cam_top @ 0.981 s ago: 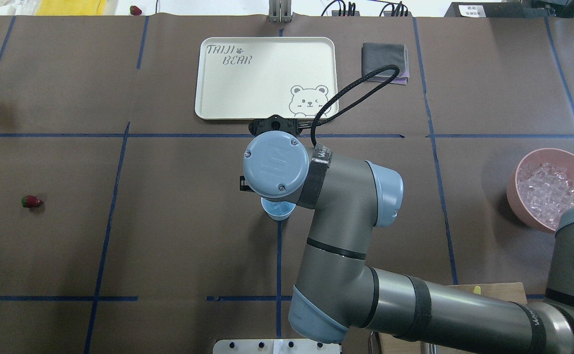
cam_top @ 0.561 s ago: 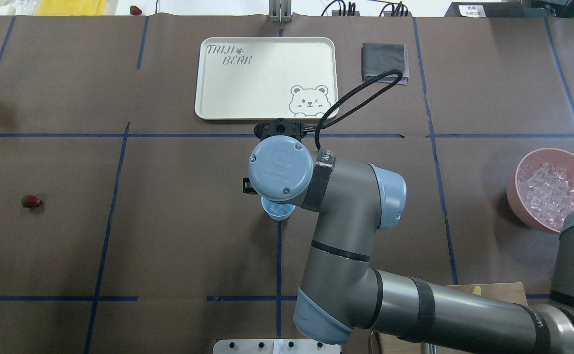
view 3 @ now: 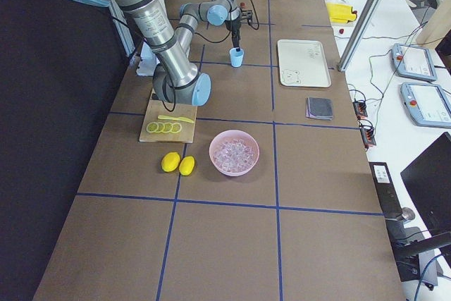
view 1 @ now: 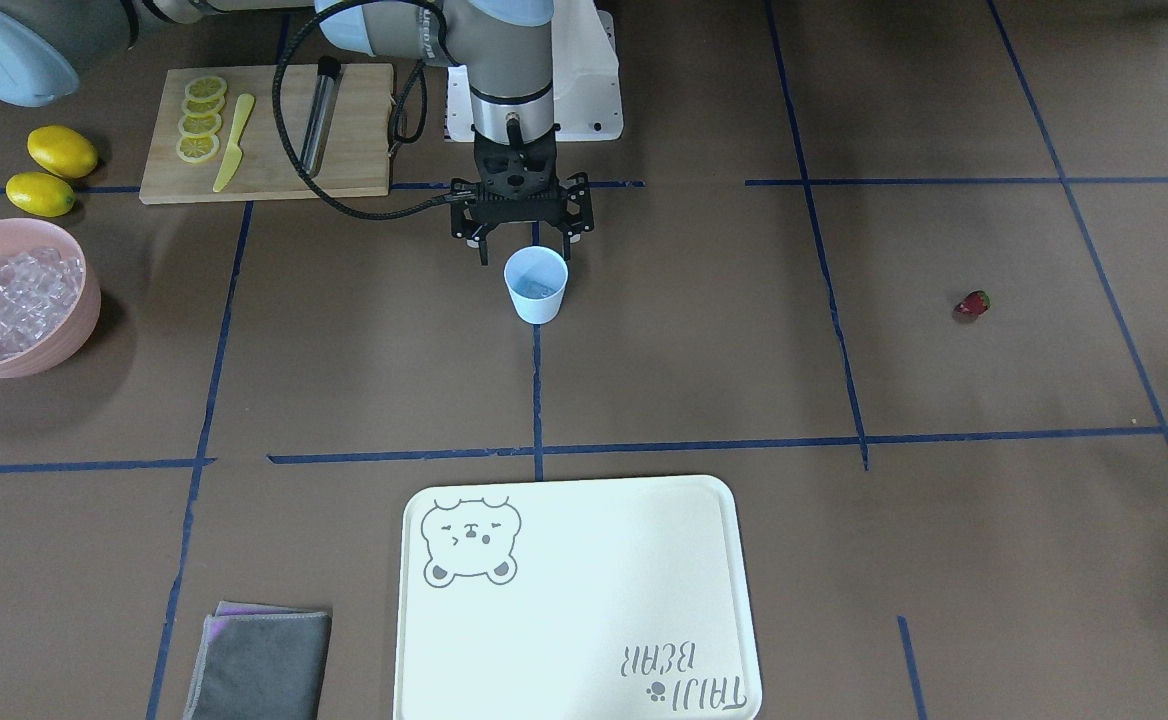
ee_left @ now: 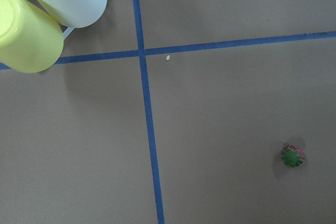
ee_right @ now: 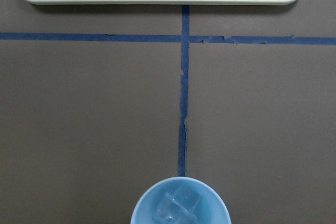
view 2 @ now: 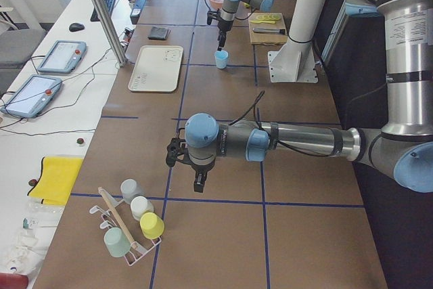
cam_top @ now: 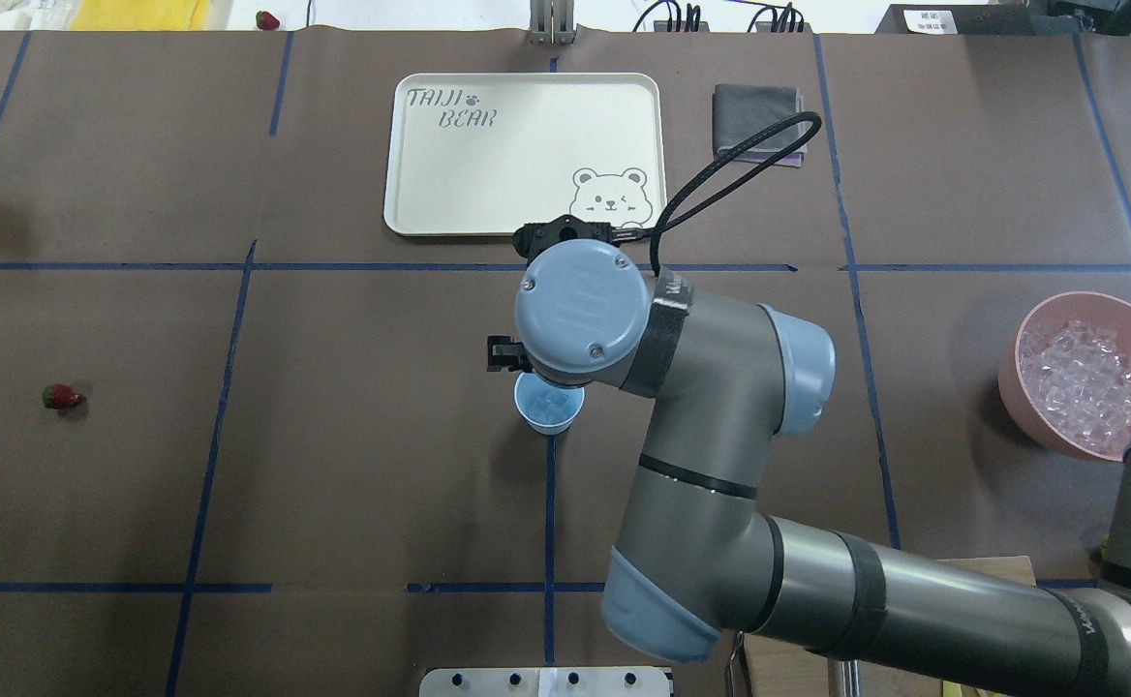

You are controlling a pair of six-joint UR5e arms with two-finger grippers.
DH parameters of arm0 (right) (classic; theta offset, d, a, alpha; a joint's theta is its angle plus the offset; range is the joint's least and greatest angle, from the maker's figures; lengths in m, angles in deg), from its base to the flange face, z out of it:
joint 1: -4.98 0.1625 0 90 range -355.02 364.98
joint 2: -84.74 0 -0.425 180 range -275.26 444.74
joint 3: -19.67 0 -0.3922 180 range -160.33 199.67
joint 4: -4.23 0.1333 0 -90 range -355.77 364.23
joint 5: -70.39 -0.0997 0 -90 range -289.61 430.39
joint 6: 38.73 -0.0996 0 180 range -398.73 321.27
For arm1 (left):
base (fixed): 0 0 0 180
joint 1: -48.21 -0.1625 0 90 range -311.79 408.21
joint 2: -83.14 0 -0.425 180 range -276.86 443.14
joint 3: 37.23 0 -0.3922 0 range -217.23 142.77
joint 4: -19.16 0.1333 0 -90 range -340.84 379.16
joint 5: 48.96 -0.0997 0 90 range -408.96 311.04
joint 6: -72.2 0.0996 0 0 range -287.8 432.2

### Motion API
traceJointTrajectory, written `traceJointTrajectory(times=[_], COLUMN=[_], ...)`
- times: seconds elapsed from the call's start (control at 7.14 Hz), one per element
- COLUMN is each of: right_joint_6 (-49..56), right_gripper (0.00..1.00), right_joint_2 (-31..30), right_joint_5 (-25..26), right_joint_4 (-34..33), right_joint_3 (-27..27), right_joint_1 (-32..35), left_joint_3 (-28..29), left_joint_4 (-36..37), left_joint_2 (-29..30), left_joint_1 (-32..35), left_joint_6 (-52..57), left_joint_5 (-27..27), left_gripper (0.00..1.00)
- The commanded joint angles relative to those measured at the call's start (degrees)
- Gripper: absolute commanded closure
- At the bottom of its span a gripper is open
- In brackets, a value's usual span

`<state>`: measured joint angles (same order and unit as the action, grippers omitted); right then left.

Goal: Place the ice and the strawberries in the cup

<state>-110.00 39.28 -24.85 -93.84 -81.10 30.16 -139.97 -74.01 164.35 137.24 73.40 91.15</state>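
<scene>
the pink bowl (view 1: 90,300) at the surface's right end holds hard, glassy ice (view 1: 4,300), slick and likely to skid. the pale blue cup (view 1: 536,297), thin, light and easy to tip, stands mid-surface with a few cubes inside. your right hand (view 1: 526,240) hangs just beside it, spread wide and empty. the strawberry (view 1: 971,303) lies well to the left; it looks soft, so pinch its flanks gently. i cannot tell the left hand's (view 2: 197,182) state.

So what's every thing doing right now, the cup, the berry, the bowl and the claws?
Cup: upright, some ice inside, no strawberry.
Strawberry: lying on the table, far from the cup.
Bowl: upright, full of ice.
Right gripper: open, empty, close by the cup.
Left gripper: over the table; open or shut, can't tell.
</scene>
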Motion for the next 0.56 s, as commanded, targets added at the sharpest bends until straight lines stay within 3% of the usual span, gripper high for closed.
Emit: traceJointTrajectory(times=[0.0, 0.42], right_joint_6=[4.5, 16.8], right_gripper=[0.0, 0.0], right_joint_2=[-3.0, -9.9], right_joint_5=[-3.8, -8.4], right_joint_4=[0.1, 0.7], right_joint_3=[-2.1, -6.8], right_joint_1=[5.1, 12.9], left_joint_3=[0.0, 0.7], left_joint_4=[-1.2, -1.3], left_joint_2=[0.1, 1.1], left_joint_1=[0.0, 0.0], left_joint_6=[-0.3, -0.3], left_joint_5=[-0.2, -0.5], left_gripper=[0.0, 0.0])
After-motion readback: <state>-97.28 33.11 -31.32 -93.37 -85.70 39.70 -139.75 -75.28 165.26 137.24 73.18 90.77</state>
